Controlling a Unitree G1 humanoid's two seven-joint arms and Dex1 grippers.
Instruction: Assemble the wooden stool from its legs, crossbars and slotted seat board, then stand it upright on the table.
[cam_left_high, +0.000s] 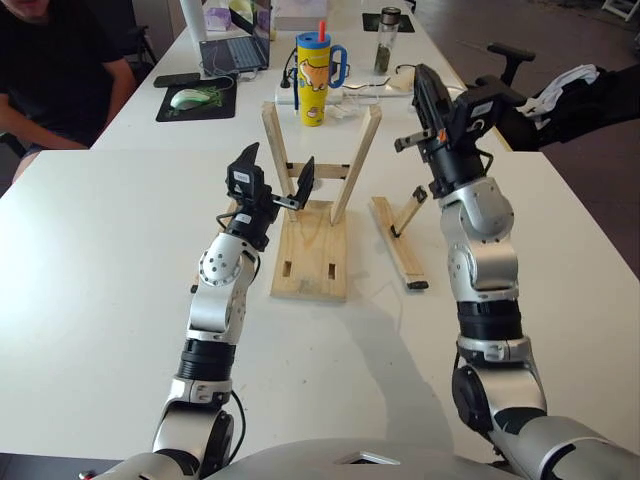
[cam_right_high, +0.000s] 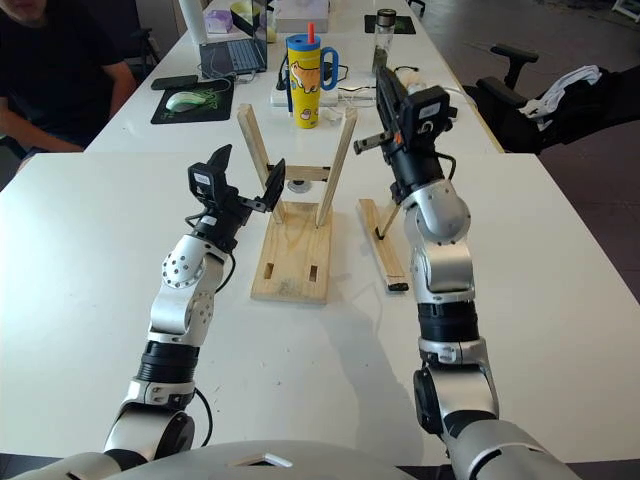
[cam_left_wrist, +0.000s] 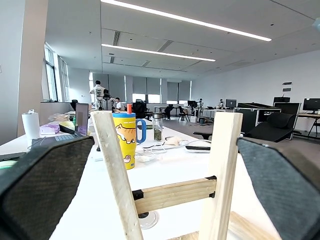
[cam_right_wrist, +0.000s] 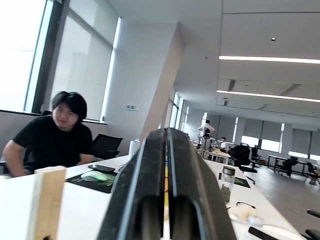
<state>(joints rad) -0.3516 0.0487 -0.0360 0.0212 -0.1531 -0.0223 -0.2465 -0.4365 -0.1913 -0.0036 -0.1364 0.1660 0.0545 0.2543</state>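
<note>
Left eye view gives me the layout. The slotted seat board (cam_left_high: 312, 285) lies flat on the counter (cam_left_high: 90, 260). One leg frame, two legs joined by a crossbar (cam_left_high: 320, 171), stands upright in the board's far end. A single leg with a crossbar sticking up from it lies on the counter just beside the board, on the right. The left gripper (cam_left_high: 280, 165) hovers at the standing frame with its fingers spread wide. In the left wrist view both legs and the crossbar show between them, and as far as I can tell nothing is touching. The right gripper (cam_left_high: 424, 85) is raised above the lying leg, fingers pressed together on nothing.

My read is that the second frame still lacks a leg and must be put together before it goes into the two near slots (cam_left_high: 288, 268). Once it is whole, I would first close the left fingers gently on the crossbar, so the board and the standing frame cannot slide. Then I would open the right fingers, take the finished frame near the middle of a leg and bring it upright. Both leg ends should meet their slots together, because a tilted frame would likely jam one side and lever the board up.
</note>
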